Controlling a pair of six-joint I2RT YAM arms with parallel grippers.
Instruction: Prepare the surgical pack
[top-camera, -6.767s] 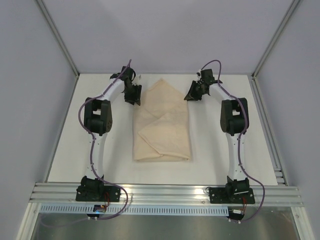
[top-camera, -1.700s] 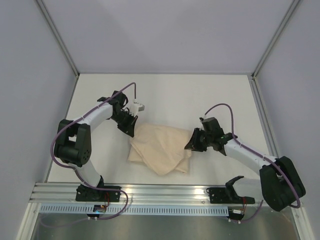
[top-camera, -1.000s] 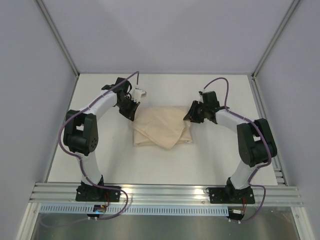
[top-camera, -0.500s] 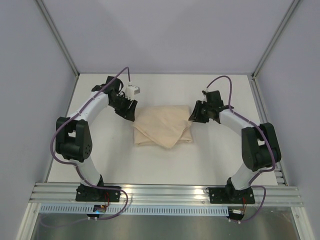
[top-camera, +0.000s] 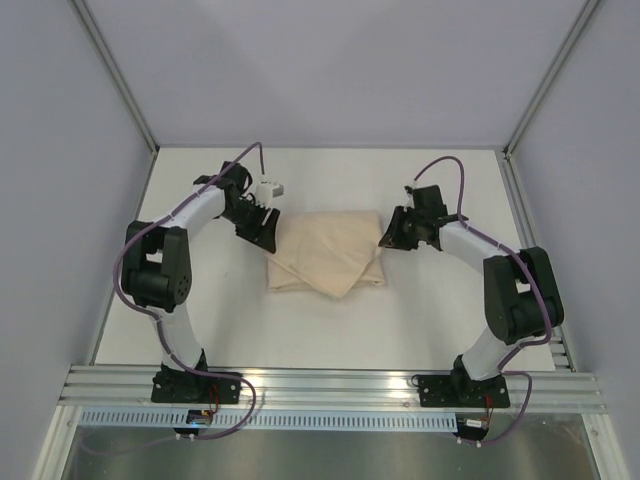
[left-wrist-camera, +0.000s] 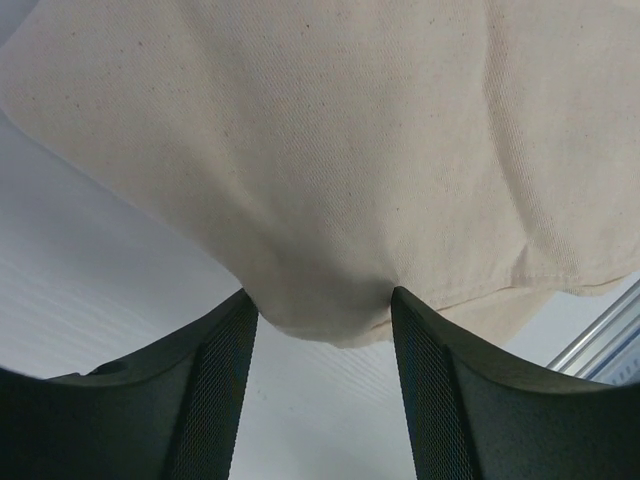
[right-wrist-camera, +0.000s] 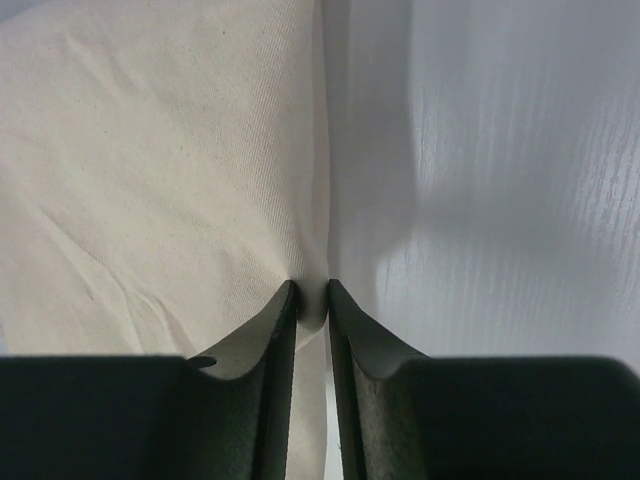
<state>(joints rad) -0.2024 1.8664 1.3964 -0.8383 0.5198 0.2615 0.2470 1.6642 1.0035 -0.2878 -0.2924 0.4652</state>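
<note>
The surgical pack shows as a folded tan wrap (top-camera: 325, 252) lying flat in the middle of the white table (top-camera: 330, 330); whatever is inside is hidden. My left gripper (top-camera: 268, 232) sits at the bundle's upper left corner. In the left wrist view its fingers (left-wrist-camera: 225, 340) stand wide apart, with a bulge of the wrap (left-wrist-camera: 330, 150) lying loosely between the tips. My right gripper (top-camera: 390, 235) is at the bundle's upper right edge. In the right wrist view this gripper (right-wrist-camera: 312, 290) is pinched shut on a fold of the wrap (right-wrist-camera: 150, 150).
An aluminium rail (top-camera: 330, 385) runs along the near table edge by the arm bases. Grey walls and angled frame posts (top-camera: 120, 85) close in the back and sides. White table surface (top-camera: 330, 180) lies beyond the bundle.
My left gripper has opened and let go of the wrap's left corner. The right gripper widened briefly and closed again on the right edge. The bundle has stayed in place.
</note>
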